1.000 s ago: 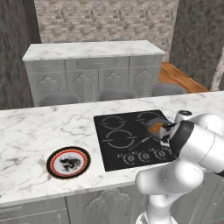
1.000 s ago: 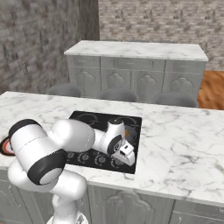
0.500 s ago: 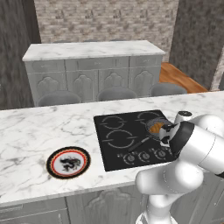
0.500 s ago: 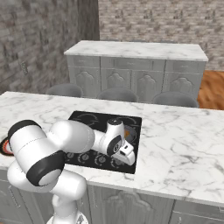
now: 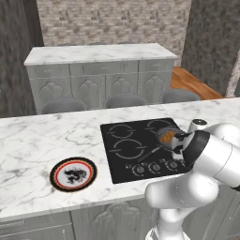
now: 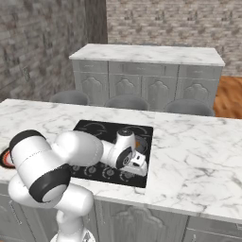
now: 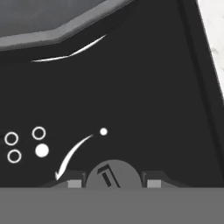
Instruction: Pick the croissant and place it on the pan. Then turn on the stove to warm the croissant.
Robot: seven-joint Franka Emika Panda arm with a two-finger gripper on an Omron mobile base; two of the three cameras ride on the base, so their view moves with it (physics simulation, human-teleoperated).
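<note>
The golden croissant (image 5: 168,136) lies in the small dark pan (image 5: 165,131) on the right front burner of the black stove (image 5: 126,147); the pan's thin handle points toward the knob row. My gripper (image 5: 179,155) is down at the stove's front right edge, just right of that row. In the hand view the gripper (image 7: 113,183) is open, with one round grey knob (image 7: 113,174) between its tips. A fingertip (image 7: 75,183) stands close on each side, and a thin gap shows. The pan's grey rim (image 7: 52,37) crosses the top of that view.
A round plate with a red and black rim (image 5: 73,173) lies on the marble counter (image 5: 37,140) left of the stove. Further knobs (image 5: 146,168) line the stove's front edge. A second counter with grey stools (image 5: 101,56) stands behind.
The hand has shifted only slightly at the stove's front right corner. The croissant and pan have not moved.
</note>
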